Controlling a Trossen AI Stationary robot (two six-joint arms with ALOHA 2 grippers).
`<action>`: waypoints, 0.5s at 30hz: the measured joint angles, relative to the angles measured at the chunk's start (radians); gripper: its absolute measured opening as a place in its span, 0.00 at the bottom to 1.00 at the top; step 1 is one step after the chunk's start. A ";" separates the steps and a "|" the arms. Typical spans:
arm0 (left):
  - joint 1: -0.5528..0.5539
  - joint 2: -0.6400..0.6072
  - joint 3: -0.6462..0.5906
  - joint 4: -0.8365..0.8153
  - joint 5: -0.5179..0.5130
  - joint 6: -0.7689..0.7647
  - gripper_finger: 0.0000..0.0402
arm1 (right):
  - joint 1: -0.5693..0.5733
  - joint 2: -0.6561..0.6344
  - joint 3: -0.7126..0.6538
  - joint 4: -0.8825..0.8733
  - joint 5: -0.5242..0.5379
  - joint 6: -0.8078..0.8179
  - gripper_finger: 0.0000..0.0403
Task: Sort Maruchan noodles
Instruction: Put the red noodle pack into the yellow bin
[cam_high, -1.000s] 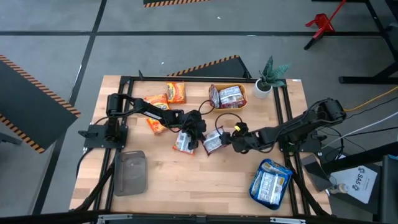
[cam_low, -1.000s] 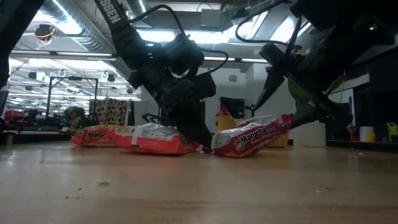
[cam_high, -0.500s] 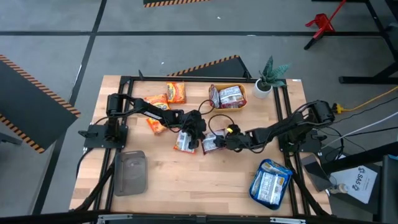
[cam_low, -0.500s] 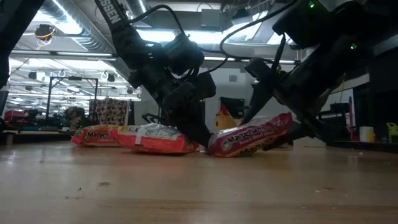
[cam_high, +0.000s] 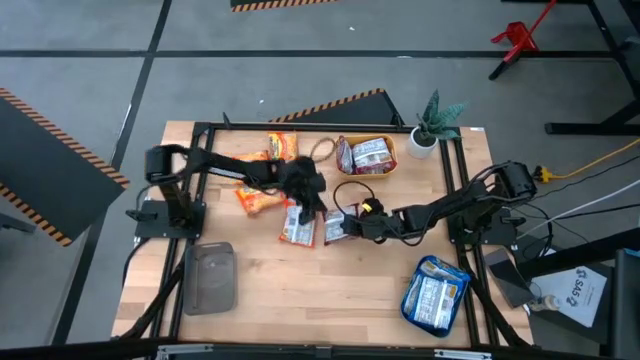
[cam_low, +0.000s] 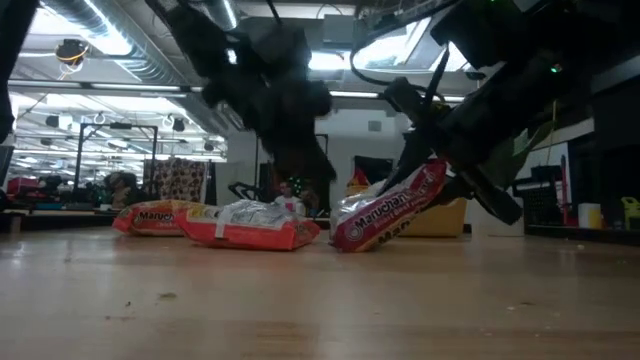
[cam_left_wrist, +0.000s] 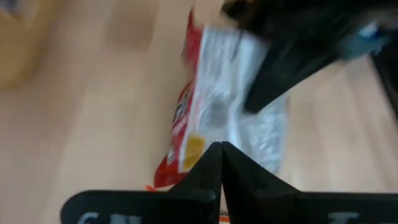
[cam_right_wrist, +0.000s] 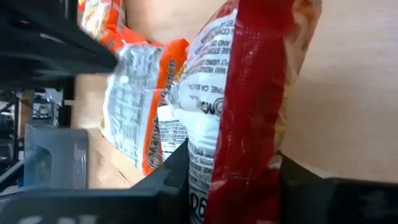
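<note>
1. Overhead, we see the right gripper (cam_high: 345, 224) at mid-table, pinching one end of a red-and-white packet (cam_high: 335, 228). An orange-and-white packet (cam_high: 298, 226) lies just beside it, below the left gripper (cam_high: 308, 197). Orange packets (cam_high: 262, 199) sit towards the left arm's side, more red-and-white ones fill the yellow bowl (cam_high: 388, 160) near the potted plant (cam_high: 432, 122), blue-and-white ones rest in the teal tray (cam_high: 458, 303), and the grey tray (cam_high: 210, 279) sits by the near left corner.

2. Level with the table, we see the held packet (cam_low: 390, 205) tilted, its gripped end raised and its lower end touching the wood. The other packet (cam_low: 252, 225) lies flat close by, with another orange one (cam_low: 155, 217) beyond it.

3. From the left wrist, we see that claw's fingertips (cam_left_wrist: 217, 163) pressed together with nothing between them, hanging above the flat packet (cam_left_wrist: 230, 118).

4. From the right wrist, the red wrapper (cam_right_wrist: 249, 99) sits clamped between the fingers, with the neighbouring packets (cam_right_wrist: 140, 102) close behind.

5. We judge these packets light, crinkly and slick, with a brittle noodle block inside. Pinching across a short end and over the block should hold; gripping the sealed flap alone risks a slip, and a hard squeeze could crack the noodles.
</note>
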 joint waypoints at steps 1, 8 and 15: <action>0.011 -0.038 0.000 -0.014 0.001 0.000 0.00 | -0.009 -0.009 0.003 -0.001 -0.005 -0.002 0.23; 0.107 -0.312 0.001 -0.079 0.013 -0.073 0.00 | -0.156 -0.190 0.011 -0.017 -0.015 -0.144 0.23; 0.186 -0.473 0.002 -0.106 0.020 -0.063 0.00 | -0.439 -0.445 0.012 -0.176 -0.191 -0.364 0.24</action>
